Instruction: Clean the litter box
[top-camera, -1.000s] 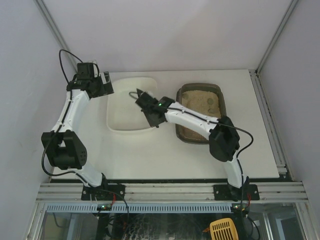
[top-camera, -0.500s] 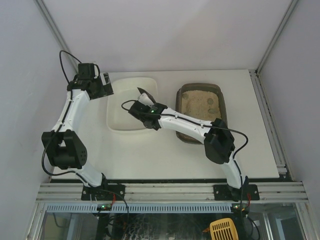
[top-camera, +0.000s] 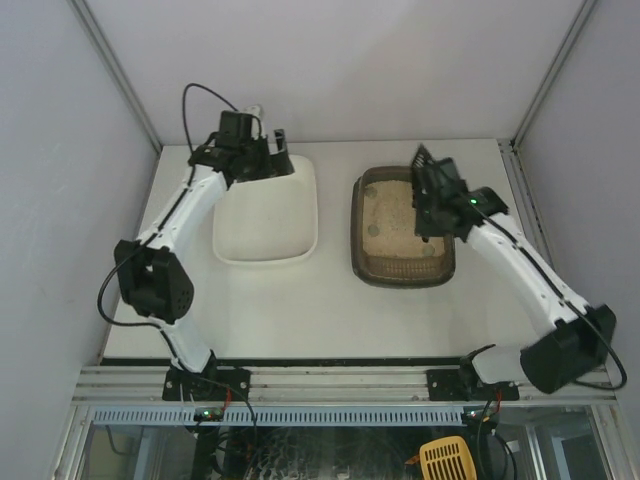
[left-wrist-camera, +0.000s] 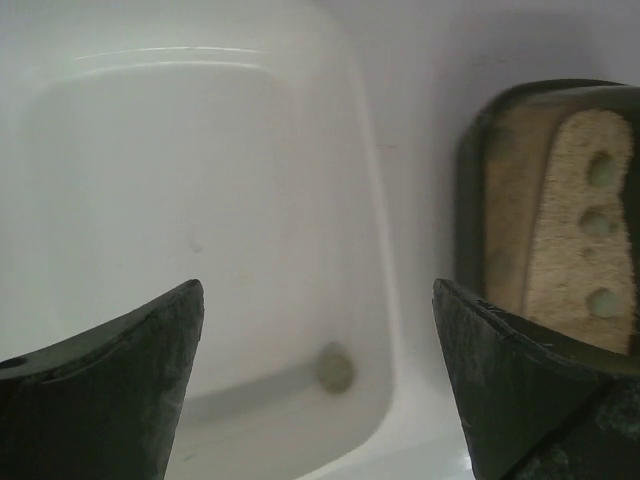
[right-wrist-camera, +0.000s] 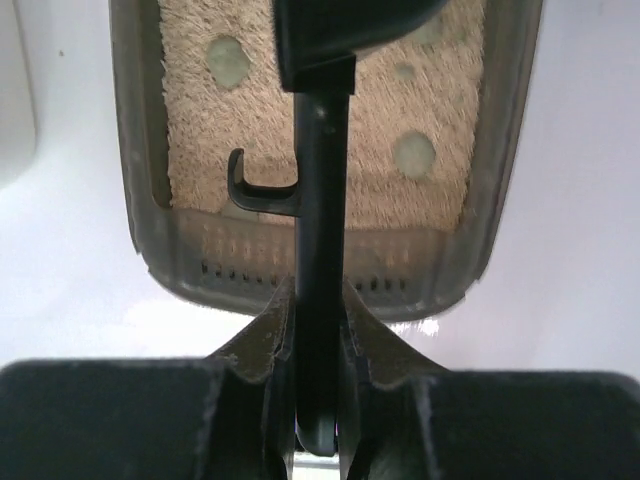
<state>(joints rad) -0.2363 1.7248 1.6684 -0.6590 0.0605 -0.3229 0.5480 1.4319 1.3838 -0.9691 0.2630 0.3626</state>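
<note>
The right pincer (right-wrist-camera: 318, 310) is clamped narrow on the black handle of a scoop (right-wrist-camera: 320, 180), the handle running straight out between the fingers over the litter box (right-wrist-camera: 135, 150). A small hook sticks out from the handle's side. The scoop's working end is cut off at the top of the wrist view, so whether it touches the litter cannot be told.

The litter box sits flat on the table (top-camera: 300, 310). Its sandy fill holds several pale grey-green lumps (right-wrist-camera: 228, 60).

The box looks like stiff plastic with a thick rim. Weighed down by litter, it should probably stay put under a light scoop stroke. If it needs steadying, the rim on a long side is the place to grip. The litter is loose and will likely spill off a tilted scoop. The lumps look light and may crumble if pressed.

The left pincer (left-wrist-camera: 315, 300) hangs wide open and empty, off the litter box's left side. It is over a white tub (left-wrist-camera: 200, 150) that lies just beside the box, with a strip of table between them.

Only the left wrist view shows one lump (left-wrist-camera: 335, 367) already lying in the tub. Only the right wrist view shows the grip on the handle. The top view alone gives both arms and how box and tub lie side by side.
</note>
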